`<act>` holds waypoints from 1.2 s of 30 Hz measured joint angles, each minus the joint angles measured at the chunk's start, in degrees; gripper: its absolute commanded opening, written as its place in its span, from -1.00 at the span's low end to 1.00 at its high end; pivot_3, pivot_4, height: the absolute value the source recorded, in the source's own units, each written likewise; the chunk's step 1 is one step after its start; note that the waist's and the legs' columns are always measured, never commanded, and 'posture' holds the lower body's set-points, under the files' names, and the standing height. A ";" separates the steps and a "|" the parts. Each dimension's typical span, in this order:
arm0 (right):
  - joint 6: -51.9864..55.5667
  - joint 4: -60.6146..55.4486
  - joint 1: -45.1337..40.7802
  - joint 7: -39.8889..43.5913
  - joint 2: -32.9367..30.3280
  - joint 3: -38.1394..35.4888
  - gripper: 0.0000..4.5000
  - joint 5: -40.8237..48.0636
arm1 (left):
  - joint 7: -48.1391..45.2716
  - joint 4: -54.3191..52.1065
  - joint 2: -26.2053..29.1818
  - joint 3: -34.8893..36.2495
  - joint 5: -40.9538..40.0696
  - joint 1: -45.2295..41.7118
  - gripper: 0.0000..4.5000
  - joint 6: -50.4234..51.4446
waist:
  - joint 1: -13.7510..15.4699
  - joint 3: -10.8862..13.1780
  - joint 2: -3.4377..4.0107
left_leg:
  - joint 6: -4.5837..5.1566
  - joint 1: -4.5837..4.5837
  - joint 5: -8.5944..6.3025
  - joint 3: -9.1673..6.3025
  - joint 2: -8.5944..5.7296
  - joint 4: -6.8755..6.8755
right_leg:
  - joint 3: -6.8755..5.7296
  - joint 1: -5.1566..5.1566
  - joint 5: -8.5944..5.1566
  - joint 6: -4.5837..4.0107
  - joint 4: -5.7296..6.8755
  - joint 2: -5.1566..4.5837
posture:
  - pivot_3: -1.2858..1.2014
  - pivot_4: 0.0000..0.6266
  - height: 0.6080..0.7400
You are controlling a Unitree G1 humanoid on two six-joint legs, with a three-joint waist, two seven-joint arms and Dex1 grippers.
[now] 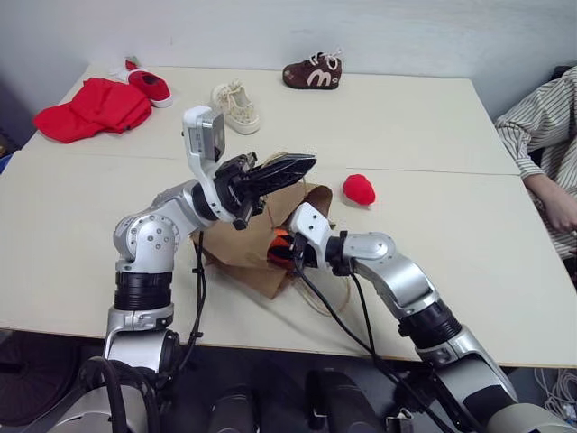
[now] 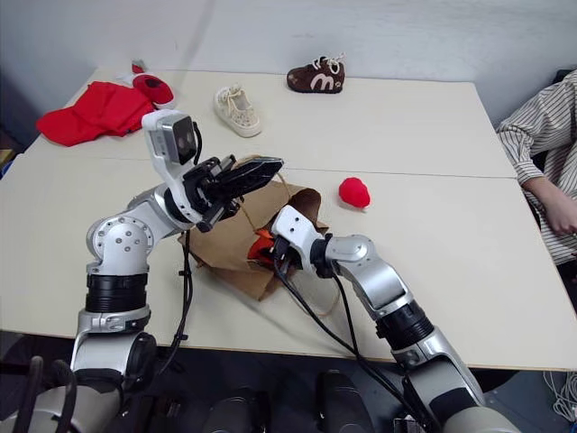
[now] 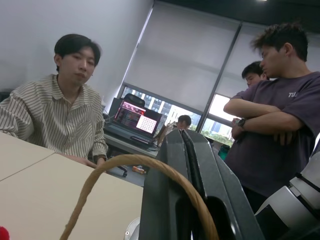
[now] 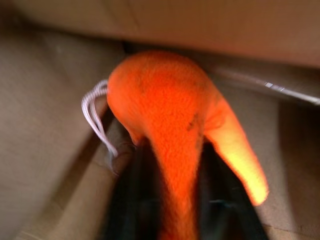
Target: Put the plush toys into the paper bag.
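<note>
Orange plush toy: pinched between the right gripper jaws, inside the paper bag mouth. Left gripper: jaws closed on the cord handle, lifting the opening. Red plush toy: on the surface beyond the bag, nearer the right arm.

Orange plush toy, red plush toy, brown paper bag.

Two pale tables pushed together, seam running across the middle, plain white wall right behind. Dark floor under the near edge. Right side: big windows under grey roller blinds, a desk with a lit laptop, daylight coming through.
</note>
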 measured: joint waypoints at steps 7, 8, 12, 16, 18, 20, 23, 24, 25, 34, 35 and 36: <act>-3.30 -5.13 2.15 6.39 -3.15 -5.56 0.93 5.12 | 0.73 0.46 -0.51 1.37 -0.10 -0.40 -1.00 -0.04 | 0.31 0.00 0.00 | 0.03 -0.02 -0.02 -0.06 -0.01 0.05 | -0.05 0.04 0.01 0.02 0.00 -0.01 | 0.03 -0.52 1.00; -3.32 -6.96 3.30 8.10 -4.32 -7.41 0.98 7.22 | 0.75 0.59 -0.42 1.58 -0.09 -0.44 -1.00 -0.05 | 0.35 0.00 0.00 | 0.04 -0.02 -0.04 -0.09 -0.01 0.06 | -0.07 0.07 0.01 0.02 -0.03 -0.01 | 0.03 -0.52 1.00; -1.08 -14.92 10.42 13.36 -10.85 -16.26 0.98 16.72 | 0.84 1.05 -0.18 1.77 -0.08 -0.43 -1.00 -0.05 | 0.37 0.01 -0.01 | 0.09 -0.04 -0.08 -0.12 -0.01 0.09 | -0.10 0.10 0.02 0.03 -0.05 -0.02 | 0.03 -0.52 1.00; 2.46 -21.15 20.08 14.38 -16.71 -25.42 0.98 23.60 | 0.91 1.17 0.00 1.88 0.05 -0.28 -1.00 -0.12 | 0.43 0.02 -0.03 | 0.09 -0.01 -0.09 -0.13 -0.01 0.07 | -0.11 0.12 0.02 0.03 -0.05 0.00 | 0.03 -0.52 1.00; 1.59 -23.19 26.59 12.82 -17.38 -30.97 0.98 24.43 | 1.02 0.90 0.04 1.92 0.07 -0.15 -1.00 -0.29 | 0.47 0.02 -0.03 | 0.09 -0.01 -0.09 -0.13 -0.02 0.07 | -0.10 0.15 0.02 0.03 -0.07 0.00 | 0.03 -0.52 1.00; -1.81 -23.29 34.40 11.28 -17.97 -36.20 0.98 22.66 | 1.20 0.16 0.03 2.02 0.05 0.05 -1.00 -0.55 | 0.55 0.03 -0.04 | 0.08 0.01 -0.09 -0.12 -0.04 0.06 | -0.08 0.17 0.02 0.04 -0.09 0.00 | 0.03 -0.52 1.00; -9.35 -18.73 44.76 7.56 -16.10 -44.38 0.98 18.70 | 1.68 -0.38 0.18 2.61 0.01 0.18 -1.00 -0.84 | 0.93 0.03 -0.05 | 0.09 0.04 -0.09 -0.09 -0.09 0.10 | -0.01 0.21 0.04 0.07 -0.07 0.01 | 0.03 -0.52 1.00; -11.70 -17.26 46.65 6.38 -15.48 -45.78 0.98 17.17 | 1.96 -0.43 0.22 2.77 -0.01 0.20 -1.00 -0.98 | 0.92 0.03 -0.05 | 0.09 0.06 -0.09 -0.07 -0.11 0.10 | 0.04 0.20 0.05 0.10 -0.06 0.01 | 0.03 -0.52 1.00; -14.44 -15.82 48.24 4.71 -14.68 -47.02 0.98 15.02 | 2.12 -0.48 0.23 2.84 -0.01 0.21 -1.00 -1.05 | 0.70 0.03 -0.04 | 0.09 0.10 -0.09 -0.01 -0.10 0.11 | 0.09 0.22 0.06 0.11 -0.02 0.02 | 0.03 -0.52 1.00; -8.40 -9.57 24.25 -4.95 -15.79 -36.02 0.98 6.56 | 2.55 -0.37 0.81 2.76 0.12 0.00 -1.00 -1.19 | -0.99 0.11 0.13 | -0.10 0.17 0.03 0.05 0.00 0.08 | 0.26 0.09 0.10 0.02 0.13 0.21 | 0.03 -0.52 1.00; -5.85 -7.20 18.98 -5.41 -15.71 -33.47 0.98 5.93 | 2.53 -0.34 0.98 2.75 0.21 0.09 -1.00 -1.27 | -0.91 0.11 0.13 | -0.11 0.17 0.04 0.03 0.03 0.08 | 0.24 0.10 0.09 0.00 0.10 0.23 | 0.03 -0.52 1.00; -3.71 -4.41 13.73 -5.96 -15.33 -31.18 0.98 5.07 | 2.51 -0.31 0.99 2.63 0.33 0.09 -1.00 -1.34 | -0.91 0.11 0.13 | -0.10 0.12 0.04 0.03 0.03 0.08 | 0.23 0.06 0.09 0.00 0.09 0.22 | 0.03 -0.52 1.00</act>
